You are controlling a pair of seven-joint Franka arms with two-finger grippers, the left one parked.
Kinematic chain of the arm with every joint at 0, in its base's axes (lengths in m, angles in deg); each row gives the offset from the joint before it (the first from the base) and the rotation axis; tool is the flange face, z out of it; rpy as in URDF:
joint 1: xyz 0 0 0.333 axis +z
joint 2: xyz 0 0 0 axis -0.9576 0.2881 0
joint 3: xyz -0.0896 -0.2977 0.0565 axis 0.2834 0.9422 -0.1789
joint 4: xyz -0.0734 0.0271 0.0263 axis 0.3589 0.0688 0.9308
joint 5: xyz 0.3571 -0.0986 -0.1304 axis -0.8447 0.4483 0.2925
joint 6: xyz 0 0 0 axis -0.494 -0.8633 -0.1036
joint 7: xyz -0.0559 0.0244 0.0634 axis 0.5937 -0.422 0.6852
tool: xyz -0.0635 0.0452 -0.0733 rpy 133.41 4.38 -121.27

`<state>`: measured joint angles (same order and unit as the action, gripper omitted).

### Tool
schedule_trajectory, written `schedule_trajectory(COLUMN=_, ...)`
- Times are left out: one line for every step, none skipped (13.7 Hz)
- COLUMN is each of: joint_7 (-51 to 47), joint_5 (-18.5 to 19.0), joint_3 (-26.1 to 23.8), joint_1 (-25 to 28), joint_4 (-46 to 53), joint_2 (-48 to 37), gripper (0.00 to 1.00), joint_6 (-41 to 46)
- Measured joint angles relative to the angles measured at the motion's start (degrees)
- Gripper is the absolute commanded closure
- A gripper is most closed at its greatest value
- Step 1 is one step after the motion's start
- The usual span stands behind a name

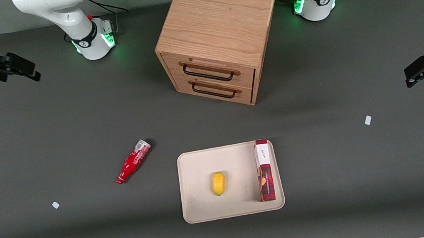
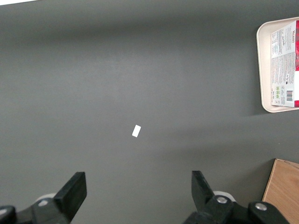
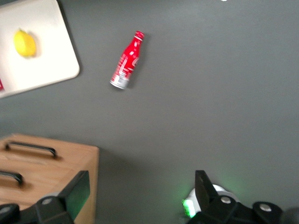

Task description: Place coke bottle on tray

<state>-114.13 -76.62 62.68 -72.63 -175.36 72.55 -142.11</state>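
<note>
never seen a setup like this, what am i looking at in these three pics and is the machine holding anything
Two robot arms are bolted to a grey table. One picture looks at them from the front; the other two come from cameras on each arm's wrist, looking down past the fingers. The working arm's tool hangs open above its end of the table, holding nothing. On the table: a wooden drawer cabinet, a beige tray carrying a lemon and a red and white box, and a red coke bottle lying on its side beside the tray, not on it. The bottle is to go onto the tray.
</note>
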Motion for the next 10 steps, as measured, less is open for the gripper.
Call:
schedule_trajectory(joint_7=-4.53, joint_5=-0.36, joint_3=-1.72, joint_1=0.06, joint_4=-0.14, joint_2=1.9, gripper=0.0, joint_6=-2.29)
schedule_trajectory(joint_7=-9.02, joint_5=-0.44, joint_3=-3.38, joint_1=0.12, joint_4=-0.28, joint_2=4.29, gripper=0.0, joint_6=-4.63)
schedule_trajectory(joint_7=-13.17, joint_5=-0.46, joint_3=-4.8, joint_1=0.18, joint_4=-0.49, joint_2=7.04, gripper=0.0, joint_6=-7.09)
schedule_trajectory(joint_7=-16.85, joint_5=-0.46, joint_3=-5.85, joint_1=0.27, joint_4=-0.81, joint_2=9.97, gripper=0.0, joint_6=-9.56)
schedule_trajectory(joint_7=-20.04, joint_5=-0.46, joint_3=-6.59, joint_1=0.4, joint_4=-1.01, joint_2=13.15, gripper=0.0, joint_6=-11.72)
schedule_trajectory(joint_7=-22.8, joint_5=-0.44, joint_3=-7.07, joint_1=0.53, joint_4=-1.17, joint_2=16.42, gripper=0.0, joint_6=-13.76)
schedule_trajectory(joint_7=-25.07, joint_5=-0.19, joint_3=-7.24, joint_1=0.67, joint_4=-1.52, joint_2=19.54, gripper=0.0, joint_6=-16.1)
schedule_trajectory(joint_7=-27.0, joint_5=0.56, joint_3=-7.26, joint_1=0.71, joint_4=-2.09, joint_2=22.66, gripper=0.0, joint_6=-18.78)
schedule_trajectory(joint_7=-28.28, joint_5=1.71, joint_3=-7.24, joint_1=0.71, joint_4=-2.83, joint_2=25.75, gripper=0.0, joint_6=-21.54)
schedule_trajectory(joint_7=-29.31, joint_5=2.99, joint_3=-7.22, joint_1=0.7, joint_4=-3.84, joint_2=28.71, gripper=0.0, joint_6=-24.73)
